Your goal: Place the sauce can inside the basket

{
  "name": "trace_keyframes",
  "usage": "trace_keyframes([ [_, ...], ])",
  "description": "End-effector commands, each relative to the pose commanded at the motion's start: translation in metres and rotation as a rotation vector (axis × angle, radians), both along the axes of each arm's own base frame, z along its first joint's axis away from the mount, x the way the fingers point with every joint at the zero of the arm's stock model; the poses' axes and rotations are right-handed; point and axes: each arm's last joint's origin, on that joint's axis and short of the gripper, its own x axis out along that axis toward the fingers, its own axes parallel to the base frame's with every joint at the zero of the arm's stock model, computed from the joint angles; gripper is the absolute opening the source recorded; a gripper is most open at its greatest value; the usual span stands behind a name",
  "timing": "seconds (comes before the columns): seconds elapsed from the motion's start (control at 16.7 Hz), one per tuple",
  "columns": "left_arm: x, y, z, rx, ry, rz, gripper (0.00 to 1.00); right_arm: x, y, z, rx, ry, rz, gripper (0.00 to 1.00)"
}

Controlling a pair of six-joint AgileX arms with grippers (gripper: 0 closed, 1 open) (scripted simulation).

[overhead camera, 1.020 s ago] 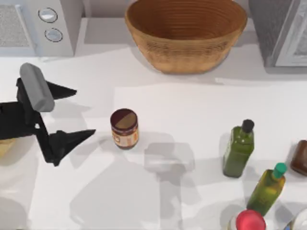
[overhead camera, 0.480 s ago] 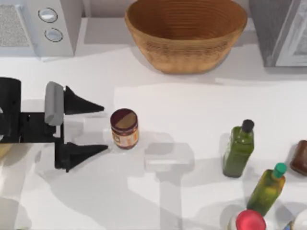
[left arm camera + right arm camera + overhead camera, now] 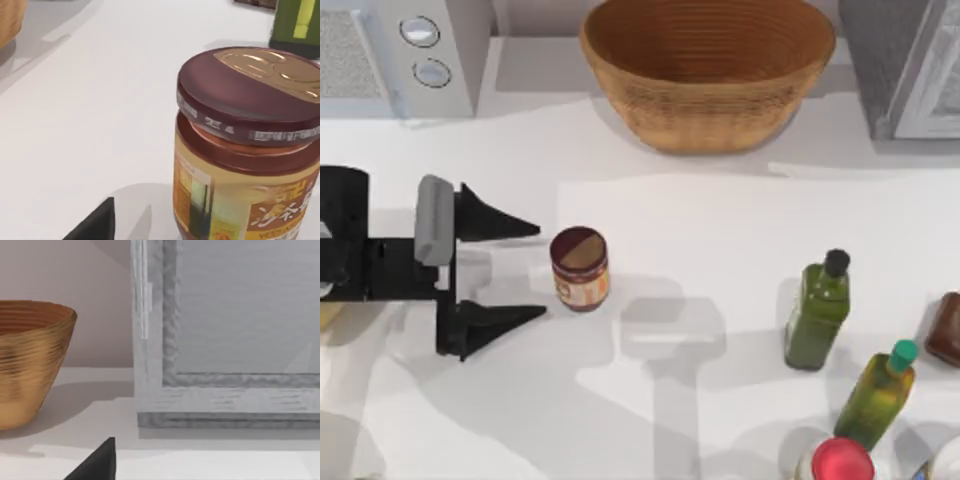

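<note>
The left gripper (image 3: 538,272) sat low over the white bench (image 3: 700,220), its two black fingers spread wide apart and pointing toward three o'clock. The sauce can (image 3: 580,268) stood upright just beyond the fingertips, not yet between them and touching neither. In the left wrist view the sauce can (image 3: 247,145) loomed close, its maroon lid and orange-yellow label plain, with one black fingertip (image 3: 95,225) showing at the frame's edge.

The basket (image 3: 708,70) rested at the back of the bench, toward one o'clock from the can and well apart from it. The stretch of bench between can and basket carried nothing. A microwave (image 3: 395,50) with two round knobs stood at the ten o'clock corner, and a grey cabinet (image 3: 905,65) at the two o'clock corner beside the basket.

Off toward four o'clock, well apart from the can, stood a green bottle with a black cap (image 3: 818,310), a second green bottle with a green cap (image 3: 878,395), a red-lidded jar (image 3: 840,462) and a brown container (image 3: 947,328) at the edge.

The right wrist view faced the basket (image 3: 30,360) and the grey cabinet (image 3: 225,340), with one fingertip of the right gripper (image 3: 95,465) in sight; whether its fingers were apart could not be told.
</note>
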Motion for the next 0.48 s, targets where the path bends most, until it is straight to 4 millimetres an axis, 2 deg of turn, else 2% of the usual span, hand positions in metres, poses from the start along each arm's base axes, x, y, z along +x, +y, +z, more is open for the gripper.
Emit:
trace_keyframes([
  [0.24, 0.013, -0.014, -0.001, 0.002, -0.007, -0.008, 1.00, 0.000, 0.000, 0.000, 0.000, 0.000, 0.000, 1.00],
  [0.48, 0.026, -0.035, -0.013, 0.000, -0.003, -0.005, 1.00, 0.000, 0.000, 0.000, 0.000, 0.000, 0.000, 1.00],
])
